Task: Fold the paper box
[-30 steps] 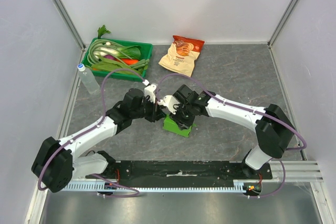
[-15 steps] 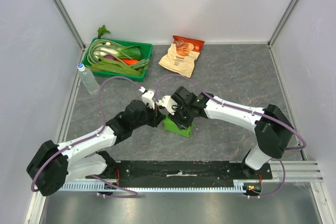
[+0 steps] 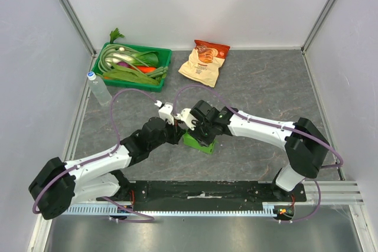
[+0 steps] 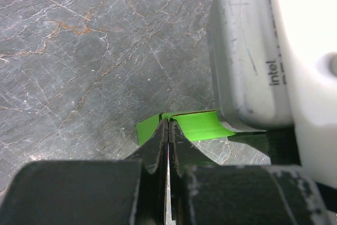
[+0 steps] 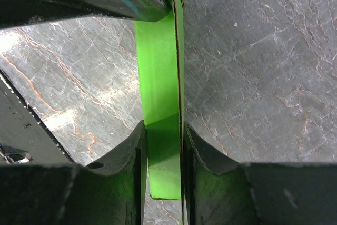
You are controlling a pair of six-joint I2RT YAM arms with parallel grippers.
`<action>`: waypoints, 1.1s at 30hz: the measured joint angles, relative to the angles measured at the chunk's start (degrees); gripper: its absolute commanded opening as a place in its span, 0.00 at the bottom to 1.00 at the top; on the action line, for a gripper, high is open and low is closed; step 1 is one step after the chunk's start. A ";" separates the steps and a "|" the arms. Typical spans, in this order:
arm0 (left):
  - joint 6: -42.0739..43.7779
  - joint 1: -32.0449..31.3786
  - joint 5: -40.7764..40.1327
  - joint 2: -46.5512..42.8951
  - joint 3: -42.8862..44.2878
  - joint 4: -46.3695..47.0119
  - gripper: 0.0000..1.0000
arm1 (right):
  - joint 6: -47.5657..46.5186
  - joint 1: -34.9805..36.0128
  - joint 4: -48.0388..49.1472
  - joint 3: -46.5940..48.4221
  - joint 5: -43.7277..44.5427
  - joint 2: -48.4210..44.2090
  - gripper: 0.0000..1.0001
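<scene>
The paper box (image 3: 201, 144), lime green and flattish, stands on the grey table between both grippers. My right gripper (image 3: 201, 134) is shut on it. In the right wrist view the fingers (image 5: 136, 146) clamp a narrow green panel (image 5: 158, 67) from both sides, my right gripper (image 5: 163, 130) holding it on edge. My left gripper (image 3: 179, 134) is shut. In the left wrist view its closed tips (image 4: 168, 122) press against the box's creased edge (image 4: 197, 125). I cannot tell whether cardboard is pinched between them. The right wrist's white camera housing (image 4: 253, 61) hides the rest of the box.
A dark green tray of vegetables (image 3: 164, 66) sits at the back left, a clear water bottle (image 3: 99, 88) stands beside it, and a beige-and-red snack bag (image 3: 204, 61) lies at the back centre. White walls with metal posts close in the table.
My left arm has shifted slightly, and its gripper still meets the box from the left. My right gripper and the box have shifted slightly left.
</scene>
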 measured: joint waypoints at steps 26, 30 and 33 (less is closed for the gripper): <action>0.87 -4.72 -7.72 -3.87 -3.21 0.33 0.02 | -1.84 0.74 6.64 -4.72 1.11 -2.27 0.35; 1.27 -5.01 -8.15 -3.67 -2.84 -0.13 0.02 | -2.34 0.74 7.04 -5.07 0.98 -2.51 0.34; 1.95 -5.29 -8.68 -3.72 -2.16 -1.55 0.02 | -2.82 0.76 7.65 -5.57 0.85 -2.82 0.34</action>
